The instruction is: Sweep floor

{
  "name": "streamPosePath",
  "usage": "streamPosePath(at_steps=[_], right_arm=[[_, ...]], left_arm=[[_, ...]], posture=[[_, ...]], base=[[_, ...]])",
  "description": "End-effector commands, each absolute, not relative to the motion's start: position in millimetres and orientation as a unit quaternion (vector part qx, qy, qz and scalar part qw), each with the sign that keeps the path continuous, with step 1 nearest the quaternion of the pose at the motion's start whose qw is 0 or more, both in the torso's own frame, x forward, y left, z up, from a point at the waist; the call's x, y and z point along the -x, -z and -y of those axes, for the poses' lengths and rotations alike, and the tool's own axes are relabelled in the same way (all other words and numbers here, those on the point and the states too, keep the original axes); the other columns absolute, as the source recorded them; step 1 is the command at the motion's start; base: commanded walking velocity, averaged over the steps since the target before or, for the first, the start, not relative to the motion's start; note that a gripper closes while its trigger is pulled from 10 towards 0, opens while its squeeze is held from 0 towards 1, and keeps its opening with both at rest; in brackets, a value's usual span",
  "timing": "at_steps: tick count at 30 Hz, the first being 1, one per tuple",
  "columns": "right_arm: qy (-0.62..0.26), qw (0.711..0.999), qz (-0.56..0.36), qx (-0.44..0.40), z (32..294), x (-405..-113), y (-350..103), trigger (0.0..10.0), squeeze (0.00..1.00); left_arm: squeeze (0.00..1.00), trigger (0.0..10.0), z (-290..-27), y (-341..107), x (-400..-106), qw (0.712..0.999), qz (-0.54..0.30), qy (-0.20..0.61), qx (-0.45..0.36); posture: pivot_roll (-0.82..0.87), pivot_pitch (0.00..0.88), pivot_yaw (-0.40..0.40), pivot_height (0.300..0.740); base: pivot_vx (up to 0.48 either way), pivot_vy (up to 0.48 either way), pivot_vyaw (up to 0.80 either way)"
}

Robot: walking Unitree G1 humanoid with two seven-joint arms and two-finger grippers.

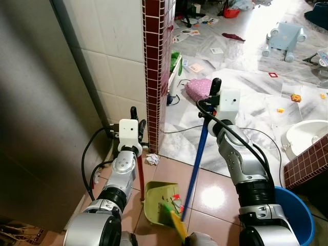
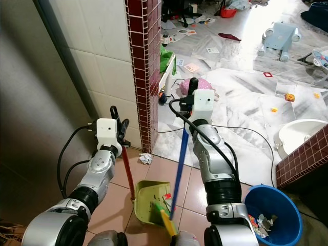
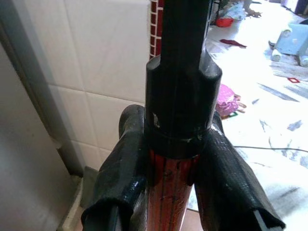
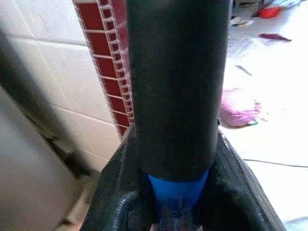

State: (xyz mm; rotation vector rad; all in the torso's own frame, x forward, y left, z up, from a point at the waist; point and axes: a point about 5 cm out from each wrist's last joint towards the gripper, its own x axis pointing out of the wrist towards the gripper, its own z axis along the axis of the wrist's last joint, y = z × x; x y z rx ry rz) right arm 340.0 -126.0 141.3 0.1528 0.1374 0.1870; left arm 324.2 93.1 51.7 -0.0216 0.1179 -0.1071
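Broom (image 1: 197,159) bristles sit at the dustpan (image 1: 159,202) mouth; right hand (image 1: 214,92) pinches its upright blue handle, left hand (image 1: 134,119) pinches the dustpan's red stick; paper wad (image 1: 152,159) lies beyond

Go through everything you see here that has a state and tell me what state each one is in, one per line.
Left gripper: shut on the red dustpan handle.
Right gripper: shut on the blue broom handle.
Dustpan: on the floor, holding some debris.
Blue bucket: upright, scraps inside.
Crumpled paper: on the floor, not yet swept.
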Motion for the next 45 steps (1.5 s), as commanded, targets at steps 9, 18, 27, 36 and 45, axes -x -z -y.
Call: streamPosePath(at_steps=[9,18,27,36,45], right_arm=[[-0.251,0.958,0.071,-0.121,95.6,-336.3,-219.1,10.0,0.0],[-0.171,0.973,0.151,-0.02,124.0,-345.3,-240.1,10.0,0.0],[-0.085,0.986,0.105,0.099,150.6,-347.3,-202.9,10.0,0.0],[-0.073,0.987,0.095,0.105,153.0,-347.2,-197.6,10.0,0.0],[-0.073,0.987,0.095,0.105,153.0,-347.2,-197.6,10.0,0.0]], left_arm=[[0.0,10.0,-87.4,-43.8,-320.4,0.993,-0.088,0.079,0.01],[0.0,10.0,-88.7,-42.2,-319.9,0.992,-0.094,0.08,0.007],[0.0,10.0,-92.6,-41.1,-319.3,0.993,-0.096,0.071,0.009],[0.0,10.0,-92.9,-41.1,-319.2,0.993,-0.095,0.07,0.009],[0.0,10.0,-92.9,-41.1,-319.2,0.993,-0.095,0.07,0.009]], posture=[[-0.15,0.029,0.022,0.74],[-0.15,0.016,0.019,0.74],[-0.14,0.021,0.017,0.74],[-0.14,0.02,0.016,0.74],[-0.14,0.02,0.016,0.74]], base=[[0.0,0.0,0.0],[0.0,0.0,0.0],[0.0,0.0,0.0],[0.0,0.0,0.0],[0.0,0.0,0.0]])
